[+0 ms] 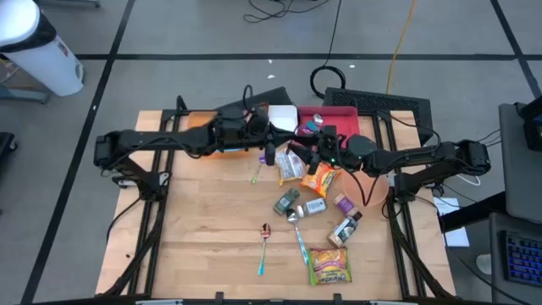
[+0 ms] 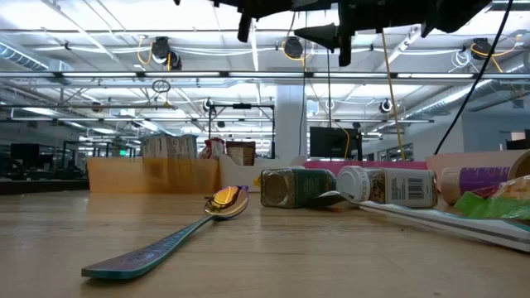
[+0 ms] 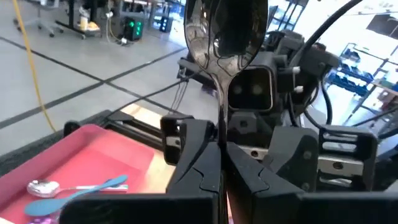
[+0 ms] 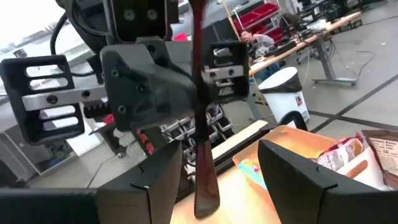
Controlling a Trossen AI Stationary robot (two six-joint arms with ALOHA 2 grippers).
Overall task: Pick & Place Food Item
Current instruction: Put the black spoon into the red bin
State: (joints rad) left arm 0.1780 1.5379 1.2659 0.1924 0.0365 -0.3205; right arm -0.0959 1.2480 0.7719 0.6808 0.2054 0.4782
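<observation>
On the wooden table point(image 1: 203, 229), above the red tray point(image 3: 93, 155), our left gripper point(image 3: 221, 168) pinches a stiff, slippery spoon point(image 3: 227, 37) by its handle; our right gripper point(image 4: 214, 168) waits open beside it.

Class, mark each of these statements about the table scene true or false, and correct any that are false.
1. The left claw is shut on a spoon. True.
2. The right claw is clamped tight on a jar. False: its fingers stand apart with nothing pinched, and the spoon's handle hangs between them.
3. A spoon with a blue handle lies on the wooden table. True.
4. The red tray holds nothing. False: another blue-handled spoon lies in it.
5. The two claws meet over the far middle of the table. True.
</observation>
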